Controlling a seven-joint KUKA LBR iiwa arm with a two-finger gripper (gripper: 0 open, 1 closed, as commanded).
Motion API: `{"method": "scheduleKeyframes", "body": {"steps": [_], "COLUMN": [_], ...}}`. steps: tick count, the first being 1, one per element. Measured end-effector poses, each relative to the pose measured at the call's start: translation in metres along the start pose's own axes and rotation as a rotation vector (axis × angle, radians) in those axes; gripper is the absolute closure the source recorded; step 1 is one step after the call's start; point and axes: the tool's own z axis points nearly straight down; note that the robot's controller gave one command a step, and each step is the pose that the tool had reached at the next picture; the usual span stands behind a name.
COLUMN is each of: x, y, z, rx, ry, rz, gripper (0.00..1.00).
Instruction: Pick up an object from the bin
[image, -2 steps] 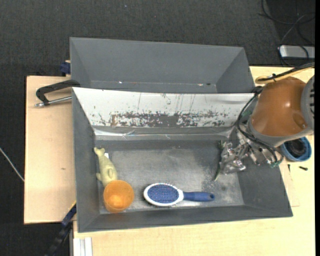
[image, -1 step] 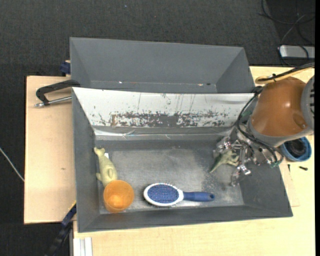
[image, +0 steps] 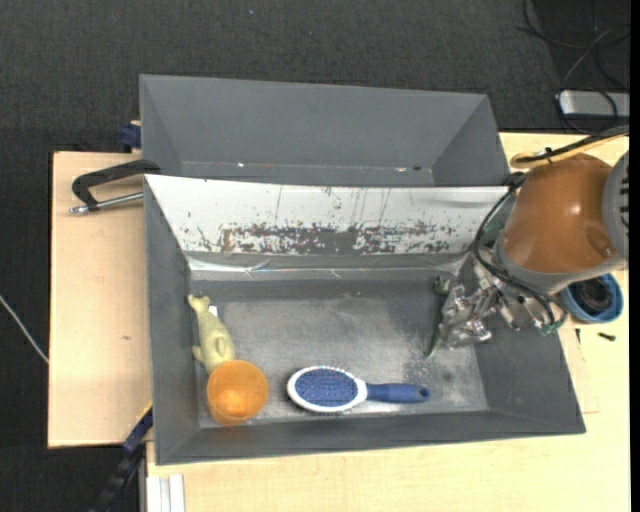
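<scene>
My gripper (image: 447, 322) hangs at the bin's right side, just above the floor near the right wall, with nothing seen between its fingers. A blue hairbrush (image: 345, 390) with a white rim lies along the front wall, its handle end a short way below and left of the gripper. An orange ball (image: 237, 391) rests in the front left corner. A pale yellow toy figure (image: 210, 335) lies just behind the ball against the left wall.
The arm with its orange cover and cables comes in over the bin's right rim. The scuffed grey floor stretches bare between the gripper and the things on the left.
</scene>
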Motion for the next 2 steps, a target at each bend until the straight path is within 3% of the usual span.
{"method": "scheduleKeyframes", "body": {"steps": [1,2], "x": [0.0000,0.0000], "y": [0.0000,0.0000], "z": [0.0000,0.0000], "rx": [0.000,0.000], "ry": [0.000,0.000], "rz": [0.000,0.000], "gripper": [0.00,1.00]}}
